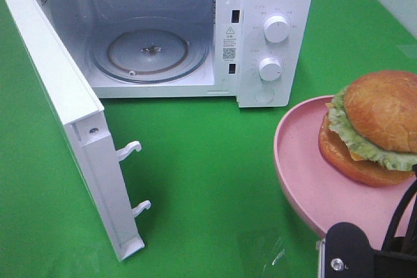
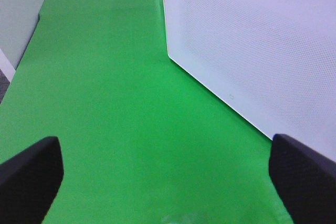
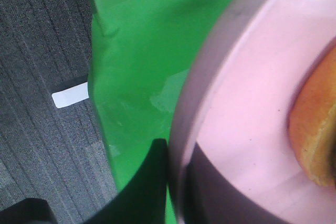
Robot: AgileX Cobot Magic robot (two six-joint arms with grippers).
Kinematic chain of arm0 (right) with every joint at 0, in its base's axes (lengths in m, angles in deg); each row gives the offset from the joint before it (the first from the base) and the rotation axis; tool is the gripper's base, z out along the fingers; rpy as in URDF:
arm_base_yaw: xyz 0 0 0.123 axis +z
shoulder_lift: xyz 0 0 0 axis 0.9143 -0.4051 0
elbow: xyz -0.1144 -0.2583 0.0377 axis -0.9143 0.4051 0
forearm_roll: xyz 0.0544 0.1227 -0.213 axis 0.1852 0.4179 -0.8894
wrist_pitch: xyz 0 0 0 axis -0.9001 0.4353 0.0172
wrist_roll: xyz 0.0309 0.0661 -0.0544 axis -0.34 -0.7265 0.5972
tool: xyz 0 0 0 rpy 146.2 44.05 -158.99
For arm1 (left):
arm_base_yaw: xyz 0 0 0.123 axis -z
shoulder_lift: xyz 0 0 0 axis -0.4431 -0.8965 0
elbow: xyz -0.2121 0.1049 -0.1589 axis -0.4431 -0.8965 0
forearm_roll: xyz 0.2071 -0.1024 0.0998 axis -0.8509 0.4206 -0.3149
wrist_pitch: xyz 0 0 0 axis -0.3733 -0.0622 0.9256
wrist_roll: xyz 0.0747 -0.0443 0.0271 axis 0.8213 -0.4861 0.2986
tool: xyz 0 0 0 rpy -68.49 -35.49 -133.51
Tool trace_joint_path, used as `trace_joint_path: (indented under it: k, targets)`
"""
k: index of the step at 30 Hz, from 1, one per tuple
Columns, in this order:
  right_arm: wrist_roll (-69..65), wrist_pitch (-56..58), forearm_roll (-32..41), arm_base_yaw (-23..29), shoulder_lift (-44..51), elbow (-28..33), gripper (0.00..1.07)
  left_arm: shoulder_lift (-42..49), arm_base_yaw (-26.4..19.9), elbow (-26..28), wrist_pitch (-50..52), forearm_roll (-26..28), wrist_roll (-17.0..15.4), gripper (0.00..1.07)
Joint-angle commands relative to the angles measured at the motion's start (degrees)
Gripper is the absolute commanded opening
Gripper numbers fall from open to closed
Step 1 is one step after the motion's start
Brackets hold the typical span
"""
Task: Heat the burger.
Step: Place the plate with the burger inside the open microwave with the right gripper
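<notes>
The burger (image 1: 374,128), with a brown bun, green lettuce and orange filling, sits on a round pink plate (image 1: 300,161) raised at the right of the exterior view. My right gripper (image 3: 181,187) is shut on the plate's rim (image 3: 194,103), one dark finger under it and one on top. An edge of the burger (image 3: 315,135) shows in the right wrist view. The white microwave (image 1: 273,4) stands at the back with its door (image 1: 71,128) swung wide open and a bare glass turntable (image 1: 150,50) inside. My left gripper (image 2: 165,182) is open and empty over the green cloth beside the door (image 2: 252,40).
The green cloth (image 1: 208,161) covers the table between the microwave and the plate. The open door juts toward the front left, with two white latch hooks (image 1: 133,151) on its edge. Grey carpet (image 3: 42,51) lies beyond the table's edge.
</notes>
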Motion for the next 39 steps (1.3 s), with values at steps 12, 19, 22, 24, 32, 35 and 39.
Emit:
trace_joint_path:
  k: [12, 19, 22, 24, 32, 35, 39]
  targets:
    - [9.17, -0.63, -4.58, 0.11, 0.29, 0.11, 0.04, 1.26, 0.00, -0.17, 0.00, 0.29, -0.23, 1.00]
    - [9.17, -0.86, -4.64, 0.11, 0.29, 0.11, 0.05, 1.26, 0.00, -0.17, 0.00, 0.29, -0.23, 1.00]
    - [9.45, -1.09, -4.81, 0.11, 0.29, 0.11, 0.04, 1.26, 0.00, -0.17, 0.00, 0.29, -0.23, 1.00]
    - [12.49, -3.50, -5.44, 0.11, 0.29, 0.11, 0.04, 1.26, 0.00, -0.17, 0.00, 0.29, -0.23, 1.00]
    - [17.65, -7.85, -7.79, 0.06, 0.69, 0.11, 0.04, 1.26, 0.00, -0.17, 0.00, 0.29, -0.23, 1.00]
    - [19.77, -9.74, -8.08, 0.06, 0.86, 0.11, 0.04, 1.26, 0.00, -0.17, 0.00, 0.29, -0.23, 1.00]
    - [21.08, -11.52, -8.19, -0.06, 0.86, 0.11, 0.04, 1.26, 0.00, -0.17, 0.00, 0.29, -0.23, 1.00]
